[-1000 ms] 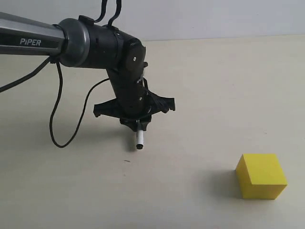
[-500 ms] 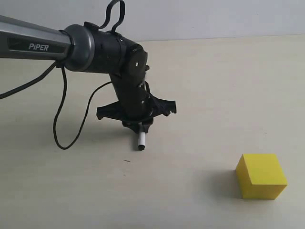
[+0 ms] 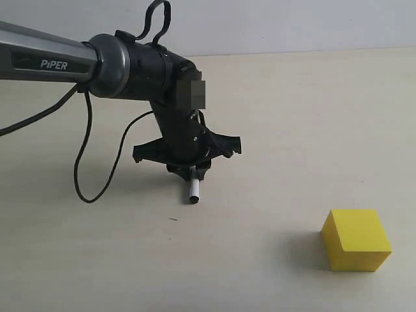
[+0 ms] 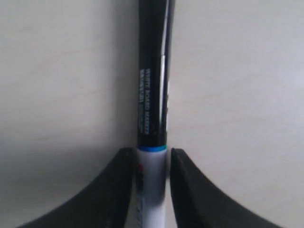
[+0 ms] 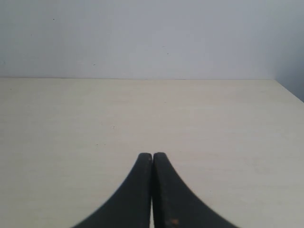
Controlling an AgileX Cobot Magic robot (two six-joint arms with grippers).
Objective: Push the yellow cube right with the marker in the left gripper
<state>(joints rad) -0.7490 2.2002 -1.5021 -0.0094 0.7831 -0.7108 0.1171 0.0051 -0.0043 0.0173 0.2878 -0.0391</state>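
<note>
I have the left gripper (image 3: pixel 192 171) pointing down at the table (image 3: pixel 292 117), its two fingers (image 4: pixel 111 190) slightly open on either side of the white barrel of the marker (image 3: pixel 193 190). In the left wrist view, the marker's black section runs out past the fingertips. In the exterior view, a short white stretch with a black end shows below the gripper. I cannot tell whether that end touches the tabletop. The yellow cube (image 3: pixel 356 239) sits on the table well apart from the left gripper, off to its right and nearer the camera. The right gripper (image 5: pixel 152 159) has its fingers pressed together on nothing.
</note>
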